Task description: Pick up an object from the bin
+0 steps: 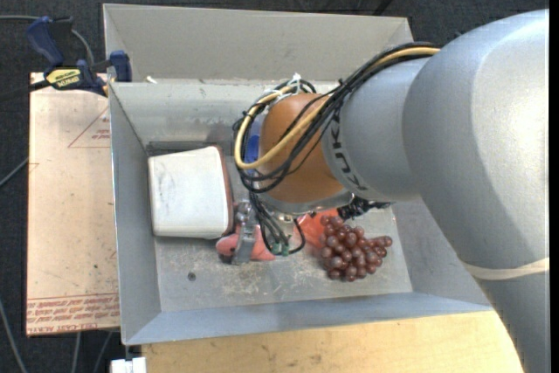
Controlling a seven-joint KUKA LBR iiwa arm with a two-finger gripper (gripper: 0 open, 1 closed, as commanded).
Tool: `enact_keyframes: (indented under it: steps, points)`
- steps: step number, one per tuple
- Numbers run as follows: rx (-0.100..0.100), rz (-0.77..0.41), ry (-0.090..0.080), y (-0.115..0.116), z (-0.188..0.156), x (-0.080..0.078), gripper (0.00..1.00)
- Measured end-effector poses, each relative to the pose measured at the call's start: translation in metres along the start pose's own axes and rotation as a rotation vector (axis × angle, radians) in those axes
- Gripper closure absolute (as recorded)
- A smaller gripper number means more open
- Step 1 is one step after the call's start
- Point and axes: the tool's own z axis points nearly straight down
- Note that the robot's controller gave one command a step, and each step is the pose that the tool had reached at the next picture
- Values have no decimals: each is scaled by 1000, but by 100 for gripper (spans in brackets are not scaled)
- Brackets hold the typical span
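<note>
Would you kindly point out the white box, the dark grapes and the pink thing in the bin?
white box (185,192): camera view, its top face.
dark grapes (351,253): camera view, middle of the bunch.
pink thing (229,249): camera view, its left end.

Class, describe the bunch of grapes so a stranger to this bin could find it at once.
In the grey metal bin, look at the floor's near right part, right of the gripper. There lies the bunch of grapes: a dark red cluster of small balls, unlike the smooth white block at left.
</note>
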Motion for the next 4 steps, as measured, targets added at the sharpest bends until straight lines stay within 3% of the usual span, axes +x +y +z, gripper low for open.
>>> enact_keyframes:
  steps: [1,2,3,4]
  points:
    - [0,0,0,0,0,0,100]
    - [-2,-11,-2,-5,-105,-7,100]
    - [-2,-11,-2,-5,-105,-7,100]
    - [-6,2,-10,-10,-269,14,100]
